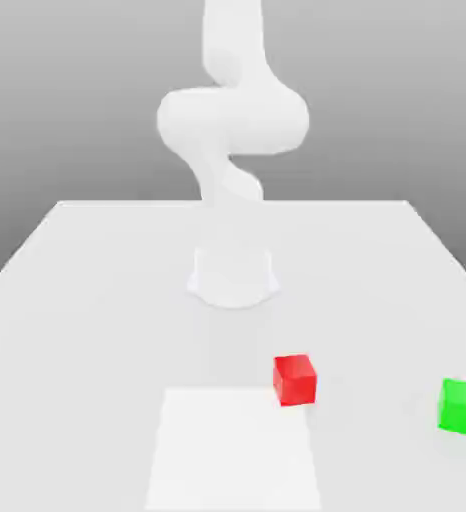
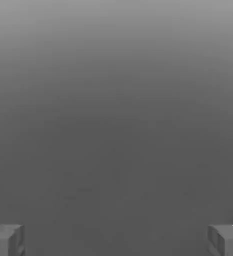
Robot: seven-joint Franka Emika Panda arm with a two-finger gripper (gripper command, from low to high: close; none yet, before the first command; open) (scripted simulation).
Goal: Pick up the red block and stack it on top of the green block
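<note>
The red block [image 1: 295,380] sits on the white table [image 1: 97,300], in front of the arm's base and a little toward the exterior view's right. The green block [image 1: 461,406] rests near the table's edge on the exterior view's right, well apart from the red one. In the hand view my gripper [image 2: 116,240] is open: its two grey fingertips [image 2: 6,240] stand far apart with nothing between them, against a plain grey background.
The arm's white base [image 1: 233,275] stands at the table's middle, and its links [image 1: 232,120] rise above it. A brighter white rectangle [image 1: 232,450] lies at the table's front, beside the red block on the exterior view's left.
</note>
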